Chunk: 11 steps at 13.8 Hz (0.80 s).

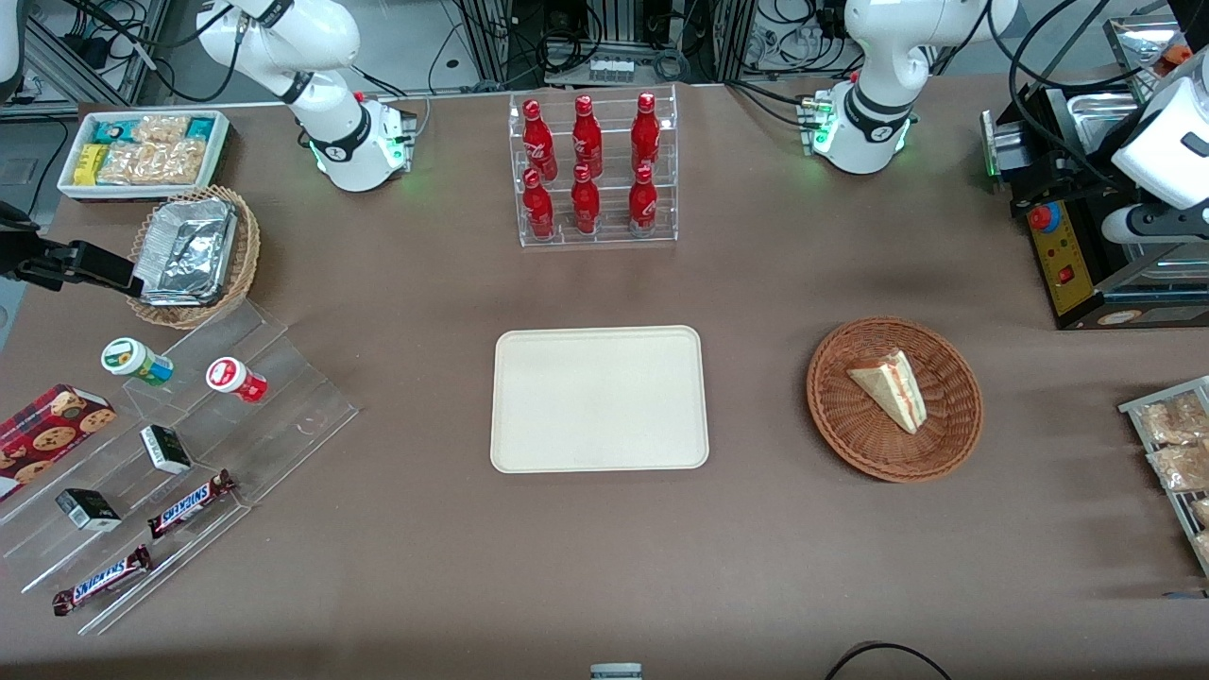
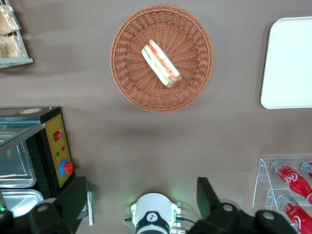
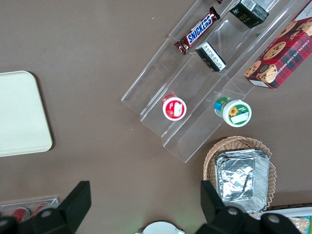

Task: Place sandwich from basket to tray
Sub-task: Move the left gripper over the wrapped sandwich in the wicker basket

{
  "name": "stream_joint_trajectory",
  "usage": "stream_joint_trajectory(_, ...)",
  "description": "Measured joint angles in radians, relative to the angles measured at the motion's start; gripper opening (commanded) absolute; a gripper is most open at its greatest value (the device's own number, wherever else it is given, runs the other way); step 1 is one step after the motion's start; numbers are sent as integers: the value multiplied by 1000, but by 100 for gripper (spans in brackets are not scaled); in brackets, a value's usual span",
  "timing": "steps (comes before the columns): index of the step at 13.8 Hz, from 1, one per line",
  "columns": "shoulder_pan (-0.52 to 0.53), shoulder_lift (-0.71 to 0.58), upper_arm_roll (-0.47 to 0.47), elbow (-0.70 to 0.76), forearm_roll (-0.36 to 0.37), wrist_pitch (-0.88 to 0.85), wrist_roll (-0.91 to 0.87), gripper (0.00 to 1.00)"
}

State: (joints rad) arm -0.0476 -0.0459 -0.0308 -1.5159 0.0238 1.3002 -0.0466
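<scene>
The sandwich [image 1: 888, 387], a pale wedge with red and green layers, lies in the reddish-brown wicker basket [image 1: 954, 430] toward the working arm's end of the table. The cream-white tray [image 1: 599, 399] lies bare at the table's middle, beside the basket. In the left wrist view the sandwich [image 2: 162, 63] rests in the basket [image 2: 131, 83] and one end of the tray [image 2: 290, 63] shows. My left gripper [image 2: 141, 202] is open and empty, held high above the table between the arm's base and the basket, well apart from the sandwich. Its fingers [image 2: 73, 202] stand wide apart.
A clear rack of red bottles [image 1: 590, 170] stands farther from the camera than the tray. A black box with a red button [image 1: 1067, 246] and a wire rack of snack packets [image 1: 1171, 444] flank the basket. Stepped acrylic shelves [image 1: 189, 444] lie toward the parked arm's end.
</scene>
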Motion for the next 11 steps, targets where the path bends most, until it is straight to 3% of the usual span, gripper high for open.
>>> stream_joint_trajectory(7,0,56,-11,1,7,35,-6,99)
stream_joint_trajectory(11,2,128,6,-86,13,204,-140,99)
